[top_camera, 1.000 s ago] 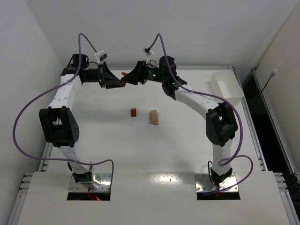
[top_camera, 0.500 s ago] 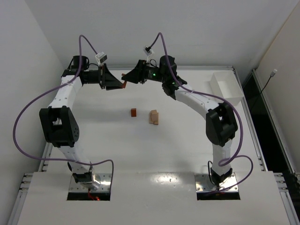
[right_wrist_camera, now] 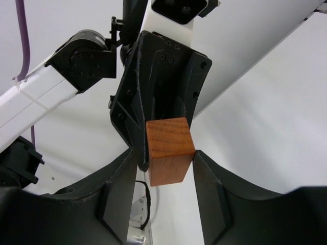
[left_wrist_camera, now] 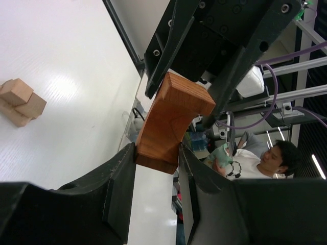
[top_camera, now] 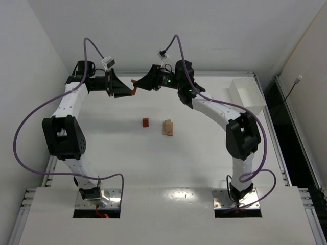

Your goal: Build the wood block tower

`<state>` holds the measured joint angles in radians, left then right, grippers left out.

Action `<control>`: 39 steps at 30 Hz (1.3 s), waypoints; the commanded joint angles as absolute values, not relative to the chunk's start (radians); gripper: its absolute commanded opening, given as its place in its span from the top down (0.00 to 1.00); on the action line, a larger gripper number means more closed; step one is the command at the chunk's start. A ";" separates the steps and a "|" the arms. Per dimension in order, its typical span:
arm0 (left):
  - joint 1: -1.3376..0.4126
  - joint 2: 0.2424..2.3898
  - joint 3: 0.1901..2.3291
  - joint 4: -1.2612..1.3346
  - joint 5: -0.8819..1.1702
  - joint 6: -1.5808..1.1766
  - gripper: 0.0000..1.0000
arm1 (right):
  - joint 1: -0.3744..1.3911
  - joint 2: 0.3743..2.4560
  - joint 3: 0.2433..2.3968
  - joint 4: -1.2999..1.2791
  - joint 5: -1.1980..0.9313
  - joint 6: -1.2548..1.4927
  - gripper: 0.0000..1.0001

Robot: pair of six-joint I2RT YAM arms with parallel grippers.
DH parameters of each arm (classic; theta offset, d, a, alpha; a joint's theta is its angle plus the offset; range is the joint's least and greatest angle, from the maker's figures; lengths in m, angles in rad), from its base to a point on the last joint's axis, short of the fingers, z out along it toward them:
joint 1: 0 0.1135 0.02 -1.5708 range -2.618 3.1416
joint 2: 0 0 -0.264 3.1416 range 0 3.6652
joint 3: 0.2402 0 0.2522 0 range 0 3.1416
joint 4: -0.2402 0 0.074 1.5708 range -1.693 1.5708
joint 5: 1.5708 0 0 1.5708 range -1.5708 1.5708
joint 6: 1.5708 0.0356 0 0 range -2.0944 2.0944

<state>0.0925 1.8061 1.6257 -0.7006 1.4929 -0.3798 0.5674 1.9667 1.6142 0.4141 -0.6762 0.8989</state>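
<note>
Resting on the white table (top_camera: 117, 153) nearest the arm bases are a lone reddish-brown cube (top_camera: 146, 122) and, just to its right but apart from it, a small stack of tan blocks (top_camera: 168, 127). Beyond them, toward the far edge and raised off the surface, the left gripper (left_wrist_camera: 157, 155) pinches one end of a reddish-brown notched block (left_wrist_camera: 173, 117). The right gripper (right_wrist_camera: 166, 161), facing it, has its fingers around the other end, not yet closed on it.
</note>
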 commanded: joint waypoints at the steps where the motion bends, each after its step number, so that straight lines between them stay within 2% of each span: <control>1: 0.114 1.813 1.635 -0.680 1.623 -0.390 1.00 | 0.561 1.873 1.611 0.468 -0.673 0.917 0.55; 8: 0.114 1.822 1.635 -0.680 1.623 -0.380 1.00 | 0.552 1.864 1.592 0.459 -0.673 0.917 0.56; 20: 0.104 1.813 1.635 -0.680 1.623 -0.390 1.00 | 0.552 1.884 1.592 0.439 -0.664 0.908 0.49; 39: 0.104 1.763 1.654 -0.670 1.623 -0.408 1.00 | 0.552 1.924 1.583 0.439 -0.664 0.881 0.48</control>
